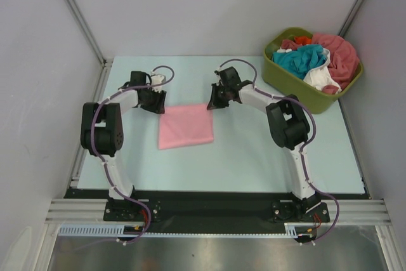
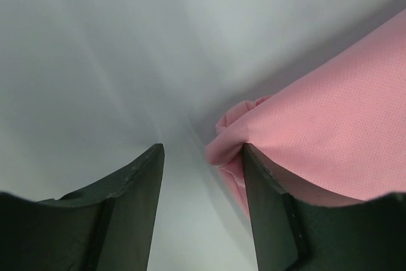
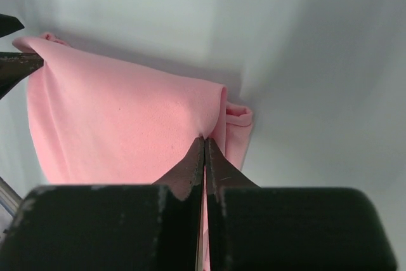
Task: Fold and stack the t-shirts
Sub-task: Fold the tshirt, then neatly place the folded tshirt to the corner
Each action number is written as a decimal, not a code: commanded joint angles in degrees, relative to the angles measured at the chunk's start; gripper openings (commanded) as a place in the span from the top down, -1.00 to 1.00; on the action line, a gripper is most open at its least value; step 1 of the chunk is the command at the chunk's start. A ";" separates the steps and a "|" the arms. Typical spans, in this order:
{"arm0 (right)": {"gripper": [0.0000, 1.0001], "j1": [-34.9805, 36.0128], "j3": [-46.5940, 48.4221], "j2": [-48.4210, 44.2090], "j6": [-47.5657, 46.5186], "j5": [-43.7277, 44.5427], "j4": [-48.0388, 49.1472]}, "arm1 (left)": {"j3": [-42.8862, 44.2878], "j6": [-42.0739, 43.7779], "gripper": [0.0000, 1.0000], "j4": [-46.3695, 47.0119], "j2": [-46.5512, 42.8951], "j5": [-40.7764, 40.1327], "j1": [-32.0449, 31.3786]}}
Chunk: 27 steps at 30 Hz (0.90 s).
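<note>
Seen from above, the left end effector [image 1: 154, 101] hovers at the 10 o'clock corner of a light pink t-shirt [image 1: 186, 126], which lies as a rough rectangle near the middle of the pale bench [image 1: 254, 157]. In the left wrist view its jaws stand apart, with bare bench showing between them. A bunched corner of the pink cloth touches one finger [image 2: 266, 207] but is not clamped, so this side appears released. At the shirt's 1 o'clock corner the right end effector [image 1: 212, 103] is clenched. Its own camera shows the two fingers pressed together on a small ridge of pink cloth, with a rolled hem just beside the pinch, so it is grasping the shirt's far edge. Farther right, at the bench's 2 o'clock corner and close beside the right arm, an olive-green tub [image 1: 279, 77] holds the other t-shirts in a loose heap: teal [image 1: 298, 60], white [image 1: 320, 77], coral-red [image 1: 340, 55] and a glimpse of orange [image 1: 303, 40]. The job looks to be in its early part. One shirt is down to a compact, doubled shape, though the grip on its corner suggests its fold is not yet finished. No stack is visible anywhere on the bench, and everything in the tub is unfolded and waiting its turn.
</note>
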 commanded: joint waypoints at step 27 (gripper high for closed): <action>-0.09 -1.46 -15.17 -15.38 3.49 6.37 5.49 | -8.98 -28.85 -0.33 0.84 -7.73 -1.13 -0.42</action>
